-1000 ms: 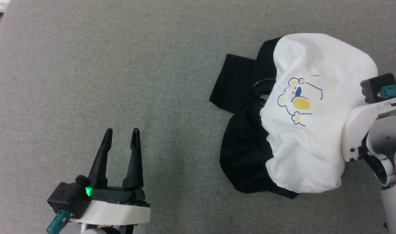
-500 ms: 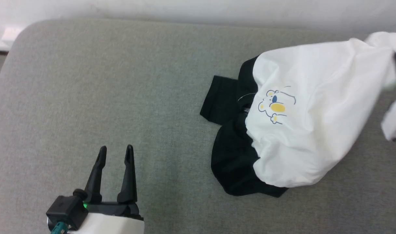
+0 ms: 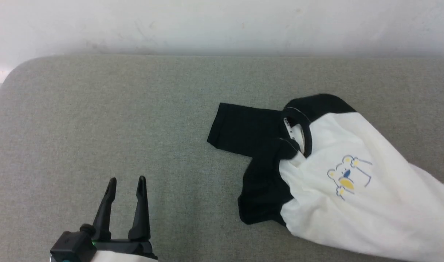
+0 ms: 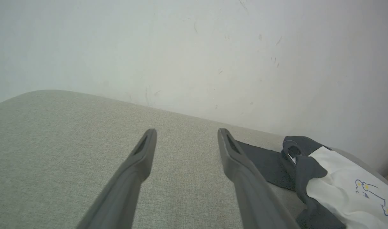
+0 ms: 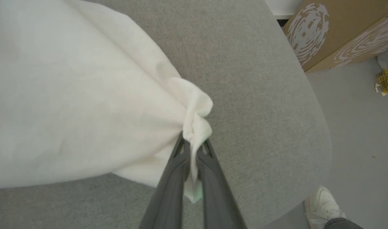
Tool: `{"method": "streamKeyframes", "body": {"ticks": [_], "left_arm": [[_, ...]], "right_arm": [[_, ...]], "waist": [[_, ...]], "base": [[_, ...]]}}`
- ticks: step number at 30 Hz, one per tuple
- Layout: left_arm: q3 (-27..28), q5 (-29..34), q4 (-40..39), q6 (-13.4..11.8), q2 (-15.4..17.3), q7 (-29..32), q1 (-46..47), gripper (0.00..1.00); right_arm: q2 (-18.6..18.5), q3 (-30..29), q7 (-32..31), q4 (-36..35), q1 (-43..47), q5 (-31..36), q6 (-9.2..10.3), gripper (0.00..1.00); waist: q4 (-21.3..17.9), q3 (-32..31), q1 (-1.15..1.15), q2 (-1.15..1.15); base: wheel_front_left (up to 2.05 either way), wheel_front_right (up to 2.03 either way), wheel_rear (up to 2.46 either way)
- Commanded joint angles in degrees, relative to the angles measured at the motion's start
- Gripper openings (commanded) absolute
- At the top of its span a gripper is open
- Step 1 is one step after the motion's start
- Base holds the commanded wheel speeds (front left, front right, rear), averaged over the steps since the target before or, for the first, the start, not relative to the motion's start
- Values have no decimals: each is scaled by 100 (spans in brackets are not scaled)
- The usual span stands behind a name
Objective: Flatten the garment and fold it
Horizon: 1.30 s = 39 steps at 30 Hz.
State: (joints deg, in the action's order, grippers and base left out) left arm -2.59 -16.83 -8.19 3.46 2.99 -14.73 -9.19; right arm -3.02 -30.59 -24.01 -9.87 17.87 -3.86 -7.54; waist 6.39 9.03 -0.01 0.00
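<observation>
The garment [image 3: 353, 203], white-bodied with black sleeves and a small yellow-and-blue print, lies at the right of the grey table [image 3: 98, 120]. One black sleeve [image 3: 243, 129] lies flat to its left. Its white body stretches off toward the lower right. In the right wrist view my right gripper [image 5: 194, 143] is shut on a bunched white edge of the garment [image 5: 85, 95], which hangs taut above the table. My left gripper [image 3: 126, 182] stands open at the lower left, well apart from the shirt, with nothing between its fingers [image 4: 143, 152]. The left wrist view shows the garment [image 4: 334, 184] at its lower right.
A pale wall [image 3: 222, 25] runs behind the table's far edge. In the right wrist view the table's rounded edge [image 5: 321, 140] drops to the floor, where a cardboard box [image 5: 334, 28] stands and a person's white shoe [image 5: 324, 203] shows.
The head camera has tilted up, bringing the wall into view. My right gripper has closed on the white hem and pulled it right and out of the head view, stretching the crumpled shirt out.
</observation>
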Motion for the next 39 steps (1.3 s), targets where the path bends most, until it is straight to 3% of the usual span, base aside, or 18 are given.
{"method": "streamKeyframes", "body": {"ticks": [1, 2, 3, 4, 5, 10, 15, 18, 23, 27, 31, 32, 33, 34, 36, 39], "left_arm": [[18, 55, 19, 29, -11, -27, -74, 100], [14, 61, 28, 28, -11, -27, -89, 100], [6, 65, 40, 29, -11, -27, -103, 100], [-5, 70, 54, 31, -11, -27, -116, 100], [-17, 74, 66, 32, -11, -27, -124, 100], [-99, 62, 77, 33, -11, -27, -65, 100], [-145, 10, 62, 10, -11, -27, 11, 100], [-182, -46, 71, -15, -11, -27, 85, 100], [-275, -117, 102, -34, -11, -27, 184, 100], [-324, -147, 119, -28, -11, -27, 298, 100], [-354, -158, 147, -9, -11, -27, 407, 100], [-366, -162, 152, -5, -11, -27, 433, 100], [-380, -166, 161, -1, -11, -27, 457, 100], [-380, -166, 161, -1, -11, -27, 457, 100], [-409, -172, 182, 2, -11, -27, 506, 100], [-444, -183, 205, -21, -11, -27, 567, 100]], "right_arm": [[10, 16, 82, 107, 21, -59, 5, 0], [11, 56, 148, 217, 51, -47, 5, 0], [11, 108, 223, 283, 38, -21, 5, 24], [12, 154, 301, 305, -19, -13, 5, 85], [12, 217, 362, 285, -103, 5, 5, 100], [-33, 855, 314, -407, -801, 125, 5, 100], [-502, 1922, -324, -919, -1709, 80, 5, 100], [-664, 2482, -889, -693, -2126, 13, 5, 100], [-835, 2889, -1650, 34, -2555, -13, 5, 100], [-1146, 2923, -1467, 632, -2820, 238, 5, 100], [-1192, 2848, -1285, 1182, -2998, 407, 5, 100], [-1176, 2837, -1276, 1303, -3031, 426, 5, 96], [-1163, 2850, -1267, 1417, -3061, 439, 5, 69], [-1163, 2850, -1267, 1417, -3061, 439, 5, 69], [-1136, 2867, -1211, 1589, -3131, 469, 5, 4], [-1092, 2884, -1034, 1738, -3294, 481, 5, 0]], "waist": [[-36, -47, 1, 0], [-43, -71, 1, 0], [-51, -103, 1, 0], [-58, -133, 1, 0], [-60, -158, 1, 0], [0, -178, 1, 0], [165, -60, 1, 0], [326, 67, 1, 0], [592, 327, 1, 0], [812, 548, 1, 0], [952, 734, 1, 0], [975, 775, 1, 0], [991, 802, 1, 0], [991, 802, 1, 0], [1010, 847, 1, 0], [982, 862, 1, 0]], "base": [[0, 0, 0], [0, 0, 0], [0, 0, 0], [0, 0, 0], [0, 0, 0], [0, 0, 0], [0, 0, 0], [0, 0, 0], [0, 0, 0], [0, 0, 0], [0, 0, 0], [0, 0, 0], [0, 0, 0], [0, 0, 0], [0, 0, 0], [0, 0, 0]]}}
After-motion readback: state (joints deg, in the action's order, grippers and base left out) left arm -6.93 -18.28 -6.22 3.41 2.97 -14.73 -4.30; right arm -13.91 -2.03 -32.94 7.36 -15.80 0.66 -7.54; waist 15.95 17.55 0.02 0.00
